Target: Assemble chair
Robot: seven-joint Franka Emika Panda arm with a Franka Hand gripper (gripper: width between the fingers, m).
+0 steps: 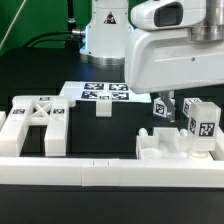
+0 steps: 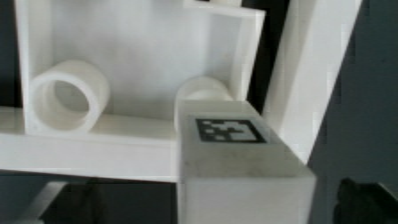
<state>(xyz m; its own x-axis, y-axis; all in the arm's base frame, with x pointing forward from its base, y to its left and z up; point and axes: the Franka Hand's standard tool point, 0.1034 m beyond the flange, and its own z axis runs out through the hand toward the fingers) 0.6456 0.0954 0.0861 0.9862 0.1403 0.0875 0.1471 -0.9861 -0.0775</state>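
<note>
Several chair parts lie loose on the dark counter [image 1: 110,138], so the chair is far from whole. The X-braced panel [image 1: 38,118] lies flat at the exterior view's left, well apart from the cluster at the right. There a blocky leg [image 1: 203,124] stands upright in a socket of a low white piece [image 1: 158,150], which sits just behind the front border rail [image 1: 90,178].

The claw [image 1: 166,105] hangs over that cluster, jaws spread wide with the tagged leg between them (to me it looks done placing, not ready to pick). In the wrist view the leg's marker tag [image 2: 226,131] fills the foreground, close to a white part with a round socket [image 2: 68,96].

I judge the step in hand to be backing away from that tagged leg, left seated in its socket. To do it well, the arm should rise straight and keep the leg centred between the jaws. It should stay open until the jaws are past the leg's top, keeping clear of the socketed part so nothing gets nudged. Open jaws should keep the leg from tipping as the hand lifts.
</note>
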